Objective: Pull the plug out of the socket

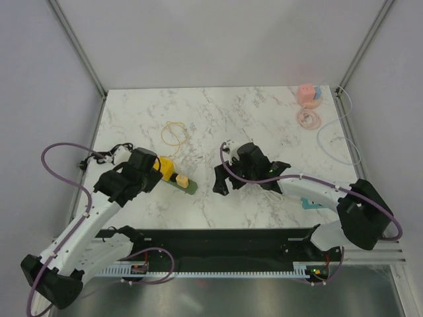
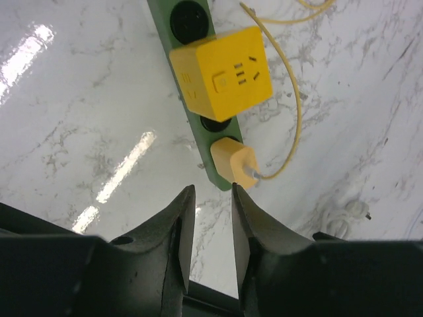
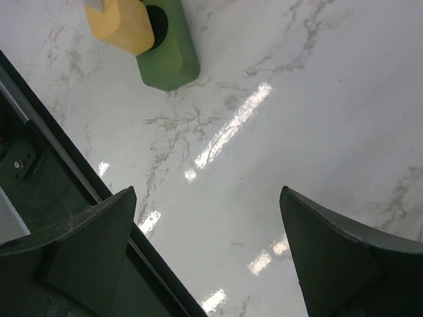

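A green socket strip point(image 2: 195, 71) lies on the marble table. A big yellow cube adapter point(image 2: 221, 71) sits in its middle, and a small yellow plug point(image 2: 232, 160) with a thin yellow cable is plugged in near its end. My left gripper point(image 2: 211, 198) hovers by the big adapter. Its jaws are narrowly open with nothing between them, and the right fingertip is well above the table. My right gripper point(image 3: 206, 195) stands wide open and empty over bare marble, a little to the right of the strip's small-plug end point(image 3: 168, 56).
The yellow cable makes a loop point(image 1: 174, 134) behind the strip. Pink objects point(image 1: 308, 94) and a white cable point(image 1: 330, 132) lie at the far right corner. A black rail point(image 1: 218, 238) runs along the table's near edge.
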Available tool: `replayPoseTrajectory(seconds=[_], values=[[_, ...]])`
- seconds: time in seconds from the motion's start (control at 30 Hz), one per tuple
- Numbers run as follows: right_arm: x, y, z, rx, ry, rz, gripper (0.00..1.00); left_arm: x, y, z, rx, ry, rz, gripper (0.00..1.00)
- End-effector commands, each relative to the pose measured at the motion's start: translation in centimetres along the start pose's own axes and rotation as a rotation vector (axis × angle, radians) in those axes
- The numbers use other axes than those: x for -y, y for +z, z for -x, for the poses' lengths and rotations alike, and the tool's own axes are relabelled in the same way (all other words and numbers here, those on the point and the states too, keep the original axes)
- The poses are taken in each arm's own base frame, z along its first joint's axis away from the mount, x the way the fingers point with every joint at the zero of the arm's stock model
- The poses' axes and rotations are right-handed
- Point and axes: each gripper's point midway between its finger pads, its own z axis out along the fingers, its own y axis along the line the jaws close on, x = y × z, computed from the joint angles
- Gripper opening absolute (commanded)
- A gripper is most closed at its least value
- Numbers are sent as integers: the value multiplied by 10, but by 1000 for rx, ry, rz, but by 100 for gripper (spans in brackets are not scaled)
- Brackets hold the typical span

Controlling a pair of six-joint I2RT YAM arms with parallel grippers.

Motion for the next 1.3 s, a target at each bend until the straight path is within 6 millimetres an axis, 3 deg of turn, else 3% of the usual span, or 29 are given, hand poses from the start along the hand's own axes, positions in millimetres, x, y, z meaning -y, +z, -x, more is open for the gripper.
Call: replayPoseTrajectory(seconds=[0.0,0.07,0.1,0.13,0.27,0.47,0.97,1.27], values=[[-25,16,47,132,-131,7,98,7,15,9,-37,59,-42,35],[-41,34,54,128,-189,7,97,13,29,14,-56,71,-28,30],[-37,40,50,114,-186,-7,96,15,31,21,-37,48,-34,26],[-49,43,56,122,-206,9,95,20,35,21,-62,67,-50,23],[-66,62,57,103,-228,36,91,32,51,38,-64,23,-95,13],[-85,86,54,91,-300,55,87,30,70,41,-96,12,-83,3],[-94,124,61,85,-373,47,68,24,88,41,-85,71,-63,3],[-89,136,63,61,-405,1,64,13,96,31,-114,76,-39,3]])
